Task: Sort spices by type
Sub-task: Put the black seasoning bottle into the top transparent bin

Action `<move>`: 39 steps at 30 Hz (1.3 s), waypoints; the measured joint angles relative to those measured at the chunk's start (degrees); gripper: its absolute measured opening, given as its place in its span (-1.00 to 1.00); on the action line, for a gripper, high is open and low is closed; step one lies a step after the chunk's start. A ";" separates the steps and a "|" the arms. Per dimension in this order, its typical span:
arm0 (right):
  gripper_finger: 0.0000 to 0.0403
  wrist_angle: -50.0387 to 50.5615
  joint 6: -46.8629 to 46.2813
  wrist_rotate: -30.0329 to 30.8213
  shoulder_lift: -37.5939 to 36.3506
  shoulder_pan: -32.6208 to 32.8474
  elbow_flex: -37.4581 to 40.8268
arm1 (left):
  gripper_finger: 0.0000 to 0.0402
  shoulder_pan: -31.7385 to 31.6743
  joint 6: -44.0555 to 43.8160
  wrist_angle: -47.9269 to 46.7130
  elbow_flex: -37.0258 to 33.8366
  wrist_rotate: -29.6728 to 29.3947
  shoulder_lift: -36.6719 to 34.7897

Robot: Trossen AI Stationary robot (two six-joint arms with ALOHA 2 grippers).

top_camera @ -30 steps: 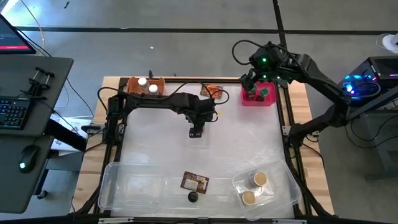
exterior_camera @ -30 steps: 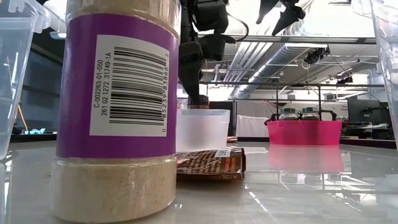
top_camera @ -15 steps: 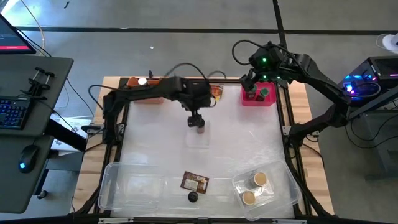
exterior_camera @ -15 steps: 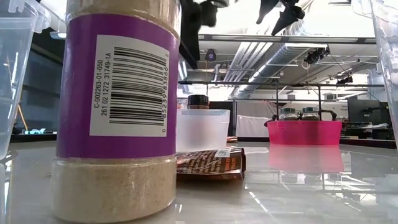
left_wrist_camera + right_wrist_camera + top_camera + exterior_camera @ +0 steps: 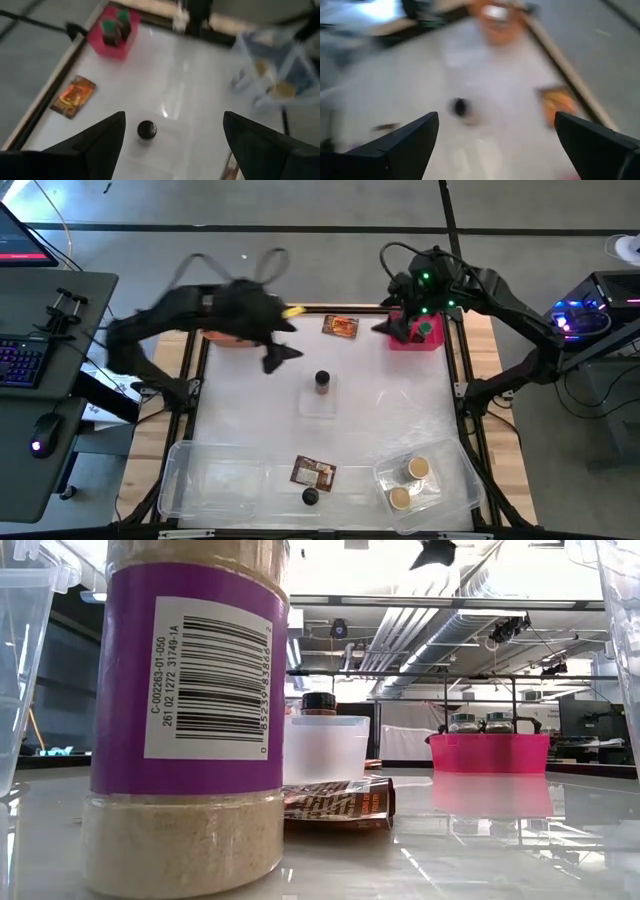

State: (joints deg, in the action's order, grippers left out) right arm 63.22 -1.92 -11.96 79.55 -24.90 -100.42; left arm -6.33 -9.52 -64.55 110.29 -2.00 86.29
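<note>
Now the dark-lidded spice jar [image 5: 322, 381] stands in a small clear tray [image 5: 321, 398] mid-table, well apart from the left gripper [image 5: 275, 358], which hangs wide and empty toward the far left corner. Over at the far right corner, the right gripper [image 5: 385, 328] is spread wide just beside the pink bin [image 5: 417, 340], gripping nothing. Up close in the low view, a purple-labelled jar [image 5: 190, 720] shows a barcode and "C-002263-01-050". 1 orange packet [image 5: 340, 326] lies by the far edge.

A jar [image 5: 322, 381] stands in a small tray [image 5: 321, 402] mid-table [image 5: 400, 420].
</note>
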 joint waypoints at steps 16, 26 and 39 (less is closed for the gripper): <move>0.95 -27.08 -26.16 6.80 11.95 37.91 0.00 | 0.59 18.05 -23.30 13.86 -32.01 -26.04 -31.98; 0.95 -27.67 -46.45 5.42 31.01 48.83 -7.39 | 0.59 22.52 -24.19 15.26 -38.27 -25.33 -31.81; 0.95 -15.61 -42.38 11.90 43.05 54.05 -13.18 | 0.59 23.39 -21.46 19.44 -38.35 -25.74 -27.46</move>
State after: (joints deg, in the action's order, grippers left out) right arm 47.61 -44.30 -0.06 122.60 29.15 -113.60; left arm 17.06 -30.98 -45.11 71.94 -27.75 58.84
